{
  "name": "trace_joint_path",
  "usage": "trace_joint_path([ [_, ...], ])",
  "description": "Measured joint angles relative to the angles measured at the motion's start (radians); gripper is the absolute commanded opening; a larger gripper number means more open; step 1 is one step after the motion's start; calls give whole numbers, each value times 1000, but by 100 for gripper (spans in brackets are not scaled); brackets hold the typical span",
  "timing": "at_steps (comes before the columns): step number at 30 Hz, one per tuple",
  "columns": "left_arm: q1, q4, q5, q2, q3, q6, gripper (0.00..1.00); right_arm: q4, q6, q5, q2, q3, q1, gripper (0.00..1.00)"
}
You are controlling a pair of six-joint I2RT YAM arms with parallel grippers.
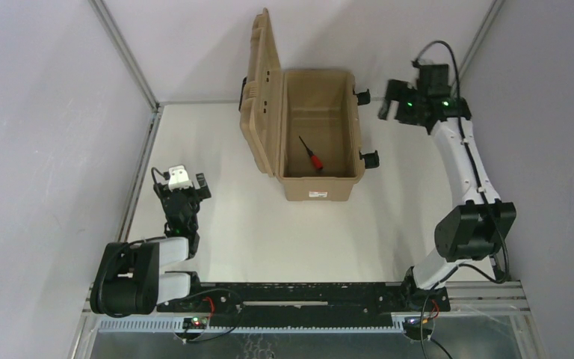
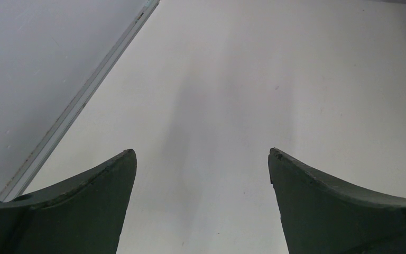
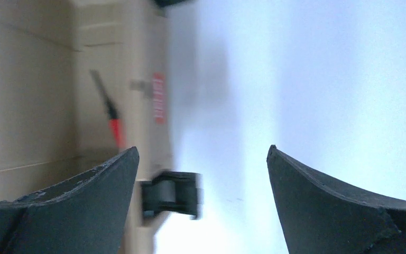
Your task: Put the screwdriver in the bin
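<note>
The tan bin stands open at the back middle of the table, its ribbed lid swung up on the left. The screwdriver, red handle and thin black shaft, lies on the bin's floor. It also shows in the right wrist view, inside the bin. My right gripper is open and empty, in the air just right of the bin by its upper latch. My left gripper is open and empty over the table at the near left, far from the bin.
Two black latches stick out from the bin's right side; one shows between my right fingers. A metal frame rail runs along the table's left edge. White walls close in on both sides.
</note>
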Motion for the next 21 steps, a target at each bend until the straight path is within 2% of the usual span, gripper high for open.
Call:
trace_joint_path([
  [3, 0, 0, 0, 0, 0, 0, 100, 31, -29, -41, -21, -138, -152, 100],
  [8, 0, 0, 0, 0, 0, 0, 100, 62, -58, -61, -45, -266, -323, 100],
  [12, 0, 0, 0, 0, 0, 0, 100, 95, -79, -58, -78, -286, -349, 100],
  [21, 0, 0, 0, 0, 0, 0, 100, 175, -116, -37, -143, -315, -319, 100],
])
